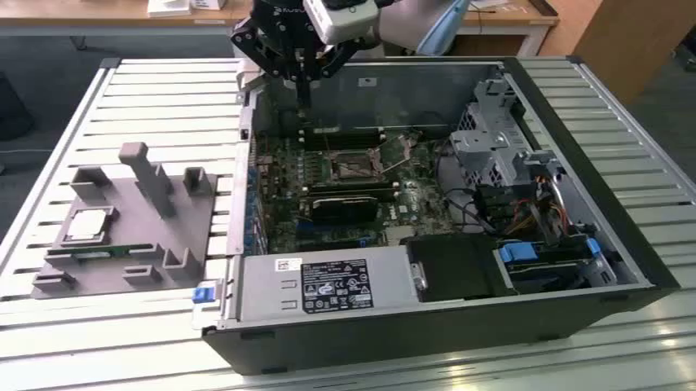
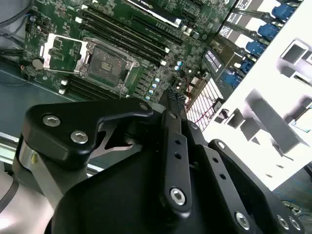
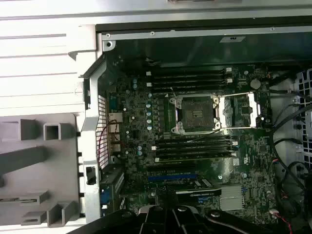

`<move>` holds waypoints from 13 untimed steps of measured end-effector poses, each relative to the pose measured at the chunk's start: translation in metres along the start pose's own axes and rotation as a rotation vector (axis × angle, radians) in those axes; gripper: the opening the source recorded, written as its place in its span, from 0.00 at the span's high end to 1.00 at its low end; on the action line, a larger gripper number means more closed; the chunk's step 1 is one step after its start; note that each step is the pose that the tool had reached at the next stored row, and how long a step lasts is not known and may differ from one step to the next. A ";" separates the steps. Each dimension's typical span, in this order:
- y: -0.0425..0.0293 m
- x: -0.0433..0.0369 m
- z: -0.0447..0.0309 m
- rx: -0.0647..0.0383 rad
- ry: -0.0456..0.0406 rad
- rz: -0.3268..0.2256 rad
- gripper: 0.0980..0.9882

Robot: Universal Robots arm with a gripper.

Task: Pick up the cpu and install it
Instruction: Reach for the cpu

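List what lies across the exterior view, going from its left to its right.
cpu → motherboard socket → metal drive cage

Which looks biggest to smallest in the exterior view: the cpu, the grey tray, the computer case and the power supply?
Largest to smallest:
1. computer case
2. grey tray
3. power supply, a silver box inside the case
4. cpu, lying on the tray, clearly the smallest
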State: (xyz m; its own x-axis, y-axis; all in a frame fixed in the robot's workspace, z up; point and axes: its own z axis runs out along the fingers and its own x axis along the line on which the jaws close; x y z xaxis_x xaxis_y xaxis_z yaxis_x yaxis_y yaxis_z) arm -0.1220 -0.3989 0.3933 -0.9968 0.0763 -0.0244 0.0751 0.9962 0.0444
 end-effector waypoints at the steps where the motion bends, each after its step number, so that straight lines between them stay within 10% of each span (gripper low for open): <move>1: 0.0000 0.0000 0.0000 0.000 0.0000 0.000 0.99; 13: -0.0005 0.0067 0.0000 0.000 0.0001 0.000 0.99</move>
State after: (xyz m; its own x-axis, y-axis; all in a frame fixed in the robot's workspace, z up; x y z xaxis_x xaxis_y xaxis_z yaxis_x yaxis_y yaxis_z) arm -0.1287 -0.3990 0.3932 -0.9968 0.0762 -0.0244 0.0751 0.9962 0.0443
